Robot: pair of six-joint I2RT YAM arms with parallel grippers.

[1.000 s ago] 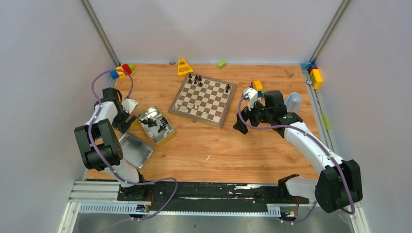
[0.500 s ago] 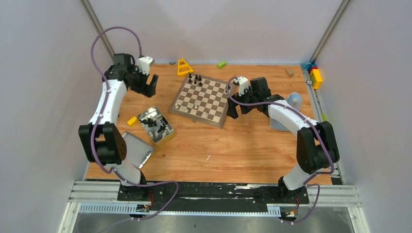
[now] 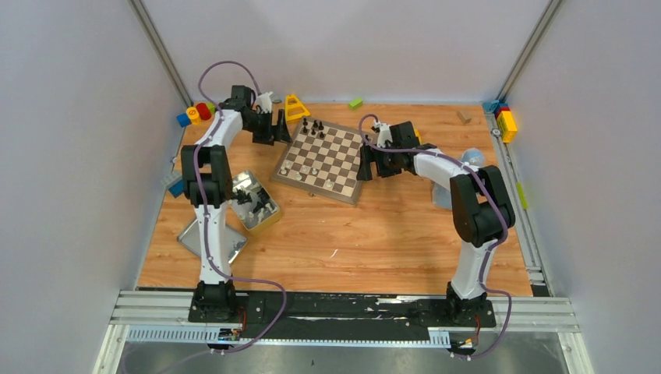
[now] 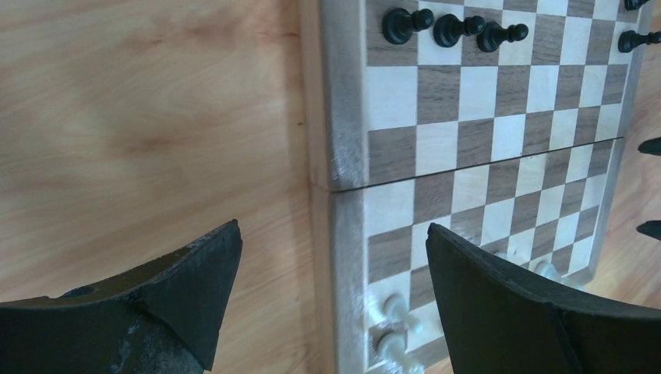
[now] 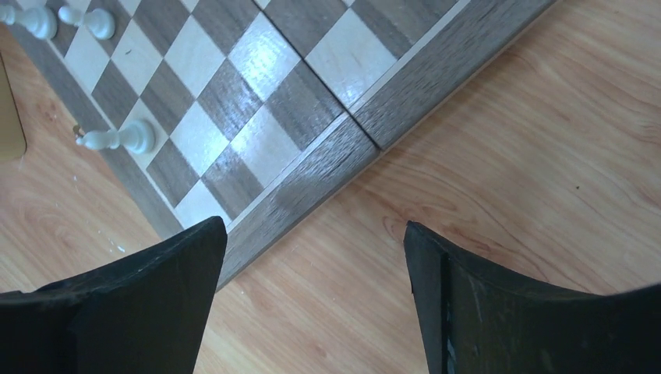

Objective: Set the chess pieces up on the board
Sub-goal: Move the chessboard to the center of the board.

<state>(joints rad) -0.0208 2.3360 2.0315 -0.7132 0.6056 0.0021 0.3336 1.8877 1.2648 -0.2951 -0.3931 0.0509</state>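
The board (image 3: 326,160) lies at the middle far part of the table. A few black chess pieces (image 3: 312,126) stand at its far corner, and a few pale ones (image 3: 314,170) stand along its near side. My left gripper (image 3: 274,129) is open at the board's left edge. In the left wrist view the left gripper (image 4: 334,228) straddles the border of the board (image 4: 468,117) with nothing between its fingers. My right gripper (image 3: 366,165) is open at the board's right edge. In the right wrist view the right gripper (image 5: 313,226) hangs over the rim of the board (image 5: 257,101), also empty.
A silver tin (image 3: 251,201) holding several black pieces sits left of the board, its flat lid (image 3: 204,238) nearer. A yellow block (image 3: 295,107), a green block (image 3: 355,102) and more toy blocks (image 3: 195,114) lie along the far edge. Stacked blocks (image 3: 505,121) are at the right wall.
The left arm has swung from beside the tin up to the board's left edge. The right arm has moved left to the board's right edge. The left gripper stays open; the right one is starting to close.
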